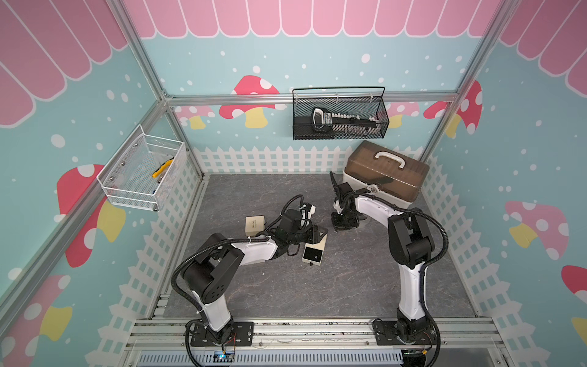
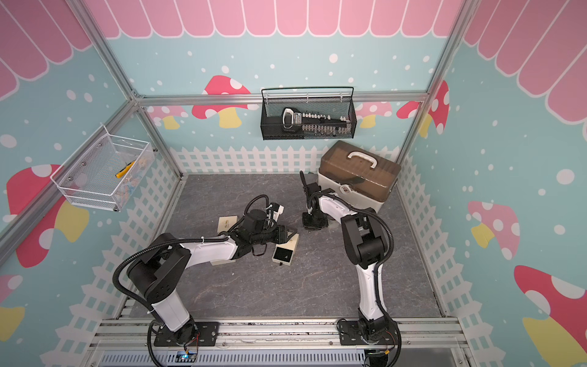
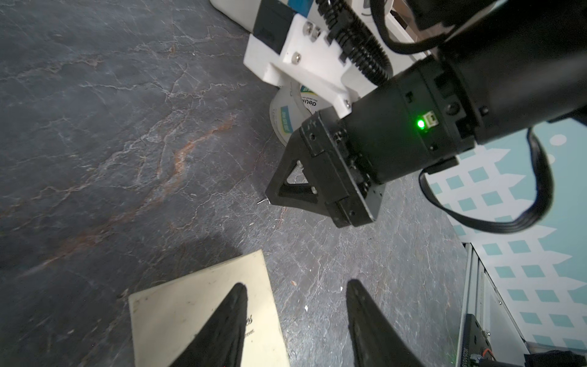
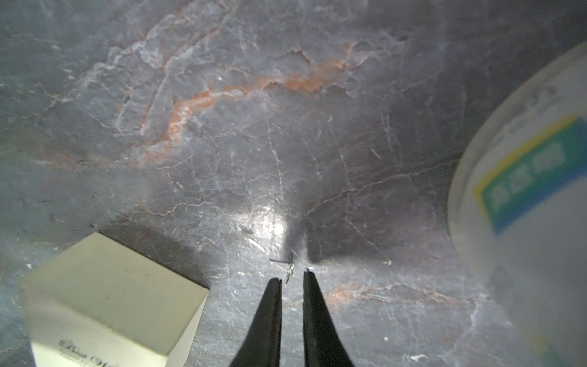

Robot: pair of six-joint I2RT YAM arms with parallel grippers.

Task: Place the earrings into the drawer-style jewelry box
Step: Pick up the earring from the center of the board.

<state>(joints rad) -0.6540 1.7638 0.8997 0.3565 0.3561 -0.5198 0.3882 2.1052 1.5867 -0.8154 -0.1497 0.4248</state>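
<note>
Nearest lay the aluminium rail (image 1: 301, 329) carrying both arm bases. Beyond it spread the table (image 1: 286, 286), a dark grey slate-look sheet veined in white and rust. Mid-table the jewelry box (image 1: 320, 243) lay with its drawer (image 1: 307, 254) slid out, and a star-like earring (image 1: 315, 256) glinted on the black lining. Over the box sleeve hung the left gripper (image 3: 295, 286) with its jaws apart, one finger above the beige top and its mate above bare slate, gripping nothing. A second beige box (image 1: 255, 225) sat just behind that arm.

Farther on, the right gripper (image 4: 291, 275) pointed down at the slate. Its jaws were drawn to a slim gap with the other earring (image 4: 288, 275) at their tips; whether it was pinched could not be told. A roll of clear tape stood just beside.

In the back corner sat a brown-lidded toolbox (image 1: 386, 173). A black mesh basket (image 1: 340, 117) and a white mesh basket (image 1: 143, 171) hung on teal walls printed with mushrooms, picket fence and pink scallops.
</note>
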